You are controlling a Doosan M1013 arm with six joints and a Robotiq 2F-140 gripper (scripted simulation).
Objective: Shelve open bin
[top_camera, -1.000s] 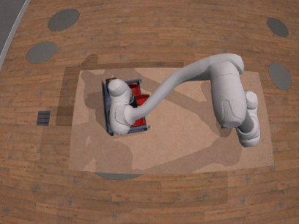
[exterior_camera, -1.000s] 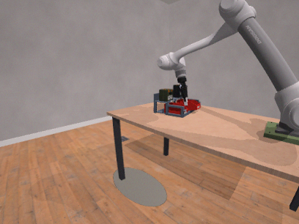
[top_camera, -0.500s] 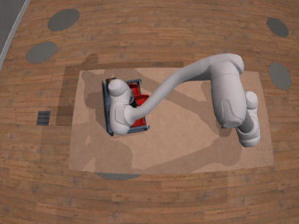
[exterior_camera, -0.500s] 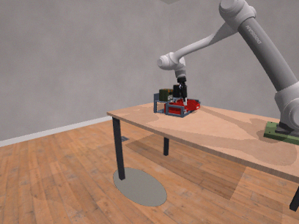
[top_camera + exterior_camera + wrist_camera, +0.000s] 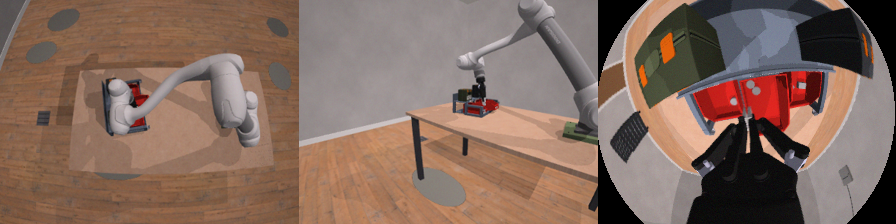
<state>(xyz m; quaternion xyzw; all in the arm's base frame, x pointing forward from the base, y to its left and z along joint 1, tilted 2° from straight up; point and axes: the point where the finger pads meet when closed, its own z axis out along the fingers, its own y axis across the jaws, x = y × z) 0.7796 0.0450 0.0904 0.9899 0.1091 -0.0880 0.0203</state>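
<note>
The red open bin sits at the front of the small grey-framed shelf on the table, between two other red bins. Its rear end lies under the grey board. Small pale parts lie in it. My gripper reaches straight down, its fingertips pinched on the red bin's thin left side wall. In the overhead view the arm hides the gripper.
The arm's green base plate stands at the table's right end. The arm stretches across the table top to the shelf. A dark floor grate lies left of the table. The table's edge runs close behind the shelf.
</note>
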